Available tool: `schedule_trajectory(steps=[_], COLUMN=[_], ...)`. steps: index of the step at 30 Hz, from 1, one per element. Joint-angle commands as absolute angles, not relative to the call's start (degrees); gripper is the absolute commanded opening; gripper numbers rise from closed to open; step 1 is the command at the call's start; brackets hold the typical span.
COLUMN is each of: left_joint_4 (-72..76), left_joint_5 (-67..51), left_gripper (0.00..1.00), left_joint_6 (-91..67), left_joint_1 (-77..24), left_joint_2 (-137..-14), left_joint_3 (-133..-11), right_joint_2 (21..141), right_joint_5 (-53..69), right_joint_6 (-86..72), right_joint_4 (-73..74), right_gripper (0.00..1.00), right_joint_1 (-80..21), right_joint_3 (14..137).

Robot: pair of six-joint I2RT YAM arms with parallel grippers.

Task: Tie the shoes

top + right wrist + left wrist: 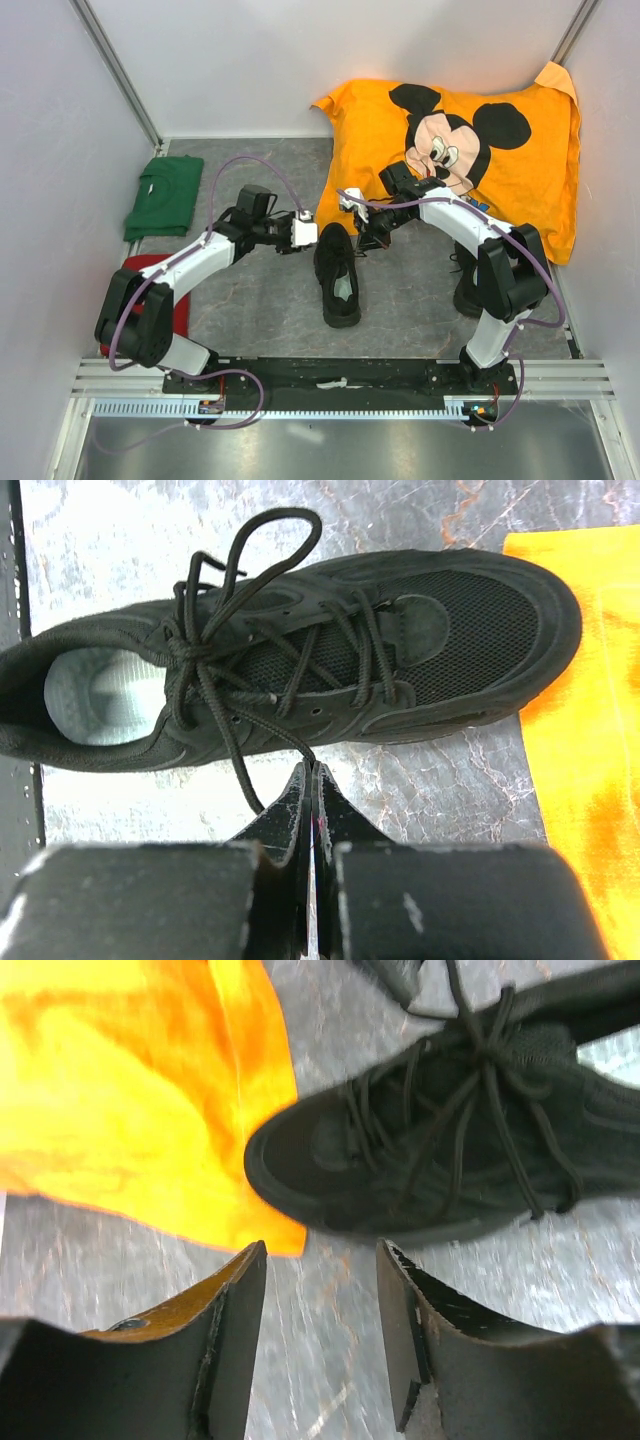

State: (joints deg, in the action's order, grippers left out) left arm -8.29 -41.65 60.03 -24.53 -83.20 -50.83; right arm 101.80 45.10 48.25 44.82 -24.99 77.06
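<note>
One black shoe (338,275) lies in the middle of the table, toe pointing away, pale insole showing. The second shoe (466,285) stands at the right, mostly hidden behind the right arm. My left gripper (310,240) is open and empty just left of the middle shoe's toe. In the left wrist view (320,1260) the toe (300,1160) lies just beyond its fingertips. My right gripper (312,767) is shut on a lace strand (268,733) that runs from the knot (188,652) beside the shoe (440,630). One lace loop (270,535) sticks out on the far side.
An orange Mickey Mouse cloth (470,130) covers the far right, with its edge by the shoe's toe (130,1100). A folded green cloth (165,195) lies at the far left. A red object (180,310) sits under the left arm. Walls close in both sides.
</note>
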Motion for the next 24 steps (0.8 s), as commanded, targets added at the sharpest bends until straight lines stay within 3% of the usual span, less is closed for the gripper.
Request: schedule_trajectory(steps=[1, 17, 22, 24], left_joint_4=[-6.59, -21.77, -29.35, -29.79], left_joint_5=[-44.74, -47.37, -43.69, -41.15], left_gripper=[0.56, 0.59, 0.6, 0.65], left_joint_6=[63.54, 77.23, 81.12, 82.26], left_joint_1=[-27.33, -30.23, -29.88, -29.97], left_joint_2=[-85.6, -90.0, -89.74, -89.56], left_joint_3=[-53.17, -58.44, -58.54, -57.4], right_joint_2=[98.61, 96.86, 96.68, 96.59], right_joint_5=[45.53, 44.91, 44.74, 44.74], right_joint_6=[45.45, 43.5, 43.68, 43.77], right_joint_4=[41.93, 39.46, 39.46, 39.46], right_gripper=[0.0, 0.0, 0.0, 0.0], right_joint_1=[-25.31, -25.93, -25.93, -25.84], right_joint_3=[79.28, 78.22, 78.22, 78.22])
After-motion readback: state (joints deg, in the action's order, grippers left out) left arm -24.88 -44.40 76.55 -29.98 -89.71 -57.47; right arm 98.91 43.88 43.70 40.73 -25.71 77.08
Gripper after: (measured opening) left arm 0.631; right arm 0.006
